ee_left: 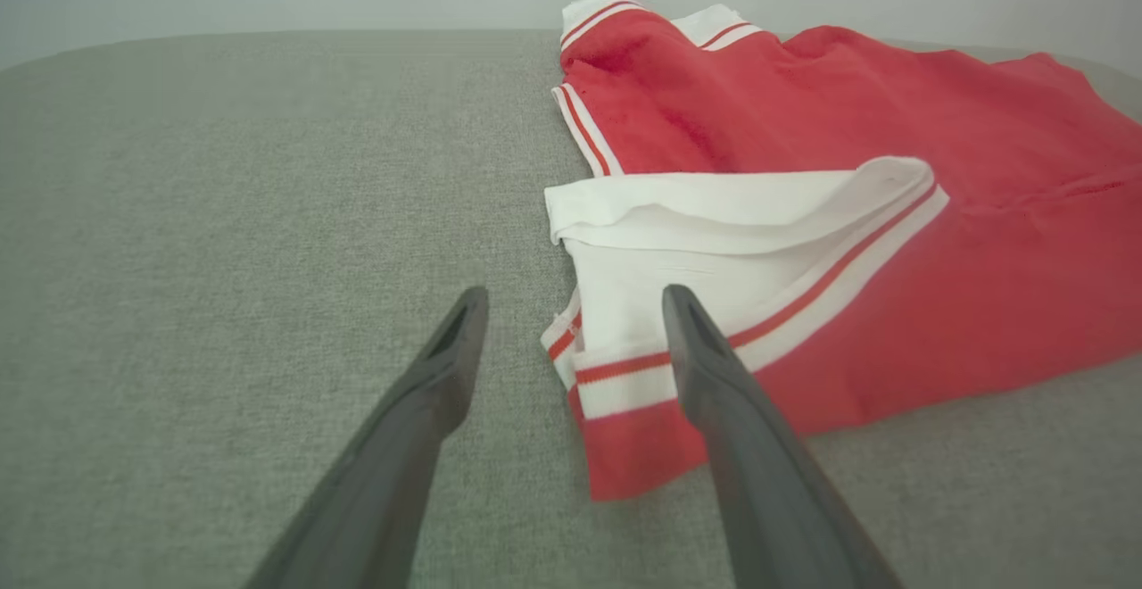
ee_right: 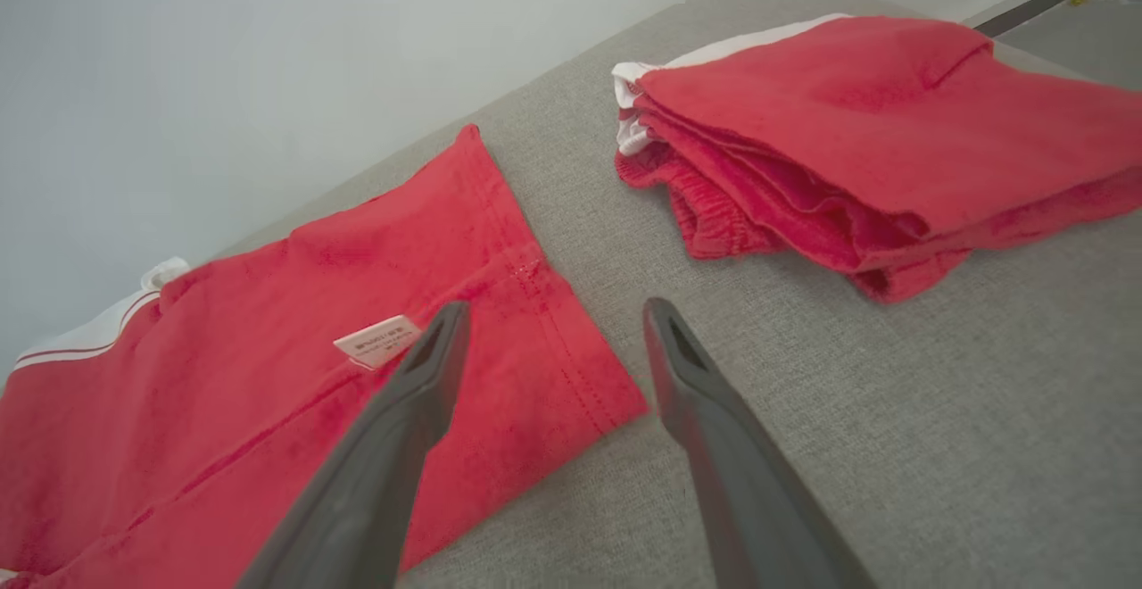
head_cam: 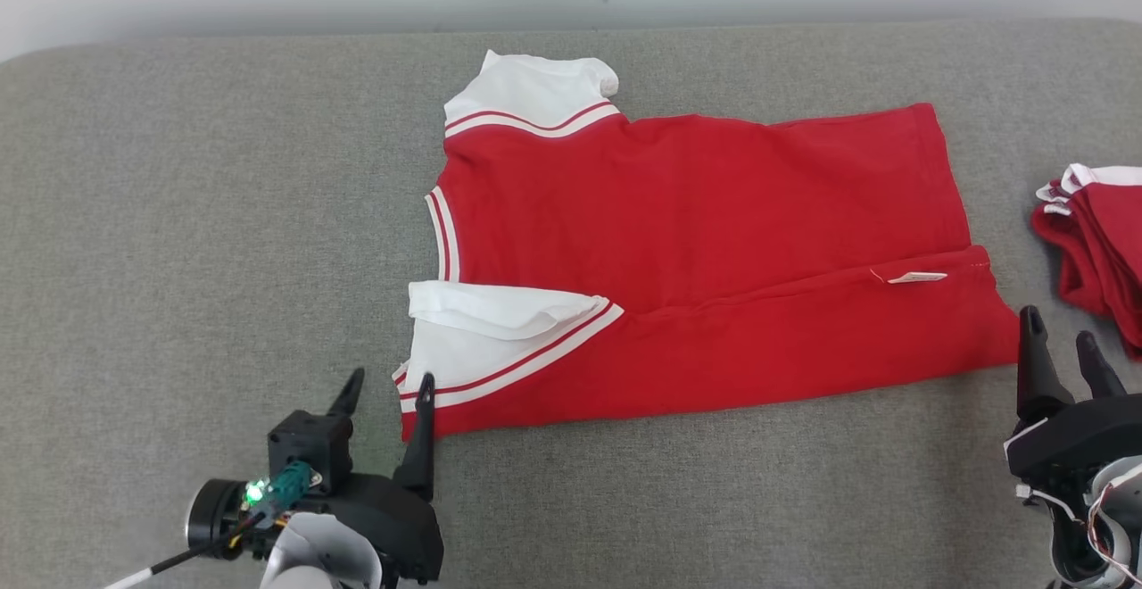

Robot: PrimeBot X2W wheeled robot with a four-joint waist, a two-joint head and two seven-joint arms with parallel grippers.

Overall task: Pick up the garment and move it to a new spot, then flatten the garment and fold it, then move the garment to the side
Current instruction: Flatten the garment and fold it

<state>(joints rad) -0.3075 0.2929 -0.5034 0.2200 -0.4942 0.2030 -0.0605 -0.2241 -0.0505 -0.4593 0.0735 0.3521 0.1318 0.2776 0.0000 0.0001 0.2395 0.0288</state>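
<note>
The garment (head_cam: 705, 241) is a red shirt with white, red-striped sleeves, lying flat on the grey surface with its near long edge folded over toward the middle. A white label (head_cam: 917, 277) shows by the hem on the right. My left gripper (head_cam: 385, 388) is open at the shirt's near-left corner, one finger over the white sleeve cuff (ee_left: 624, 375), the other over bare fabric. My right gripper (head_cam: 1062, 339) is open just off the shirt's near-right hem corner (ee_right: 571, 375), nothing between its fingers.
A stack of folded red garments (head_cam: 1102, 241) lies at the right edge, close to my right gripper. The grey padded surface (head_cam: 196, 214) stretches wide to the left and in front. A pale wall runs along the far edge.
</note>
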